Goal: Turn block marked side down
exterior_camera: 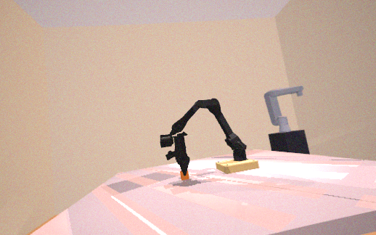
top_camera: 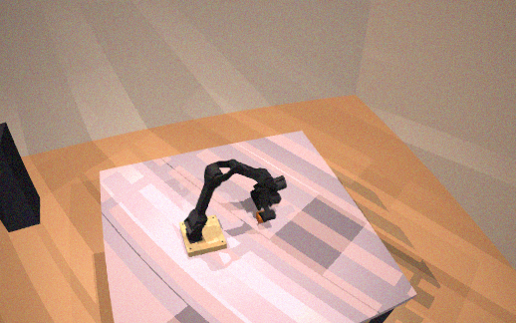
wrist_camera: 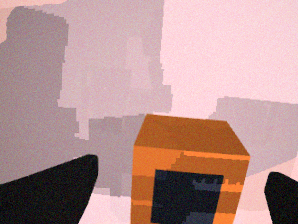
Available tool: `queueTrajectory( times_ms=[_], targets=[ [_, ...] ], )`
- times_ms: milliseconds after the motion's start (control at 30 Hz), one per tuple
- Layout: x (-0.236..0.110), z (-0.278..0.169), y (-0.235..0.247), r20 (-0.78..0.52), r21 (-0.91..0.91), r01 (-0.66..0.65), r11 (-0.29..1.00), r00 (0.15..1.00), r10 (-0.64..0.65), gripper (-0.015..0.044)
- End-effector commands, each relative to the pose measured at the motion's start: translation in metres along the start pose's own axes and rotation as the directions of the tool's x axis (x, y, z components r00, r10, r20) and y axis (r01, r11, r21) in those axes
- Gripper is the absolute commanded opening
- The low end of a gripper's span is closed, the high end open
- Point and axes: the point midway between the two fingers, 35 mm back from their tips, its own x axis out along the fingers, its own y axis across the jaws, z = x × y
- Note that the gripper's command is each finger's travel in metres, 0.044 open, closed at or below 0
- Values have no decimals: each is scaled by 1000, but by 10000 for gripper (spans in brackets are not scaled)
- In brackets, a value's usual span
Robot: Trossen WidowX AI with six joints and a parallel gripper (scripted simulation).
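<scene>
A bare robot test room

Plain beige walls [exterior_camera: 106, 91] meet at a corner in the upper right of the exterior view; a wooden floor [top_camera: 61, 259] carries one pale striped surface [top_camera: 320, 259], and a grey machine arm [exterior_camera: 278, 105] on a dark pedestal [exterior_camera: 289, 142] stands at right.

Block [wrist_camera: 188, 179] on table [top_camera: 320, 249], between tool [wrist_camera: 174, 205] fingers.
</scene>
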Motion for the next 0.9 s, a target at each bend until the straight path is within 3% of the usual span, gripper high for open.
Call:
queueTrajectory(
  times_ms=[0,133,700,767,867],
  targets=[
    [1,-1,-1,-2,-3,3,1000,1000,-3,282],
    [1,-1,-1,-2,-3,3,1000,1000,-3,177],
    [1,-1,-1,-2,-3,3,1000,1000,-3,64],
    [-4,-1,-1,-2,-3,3,1000,1000,-3,12],
    [-24,0,0,-2,-3,3,1000,1000,-3,0]
  ],
)
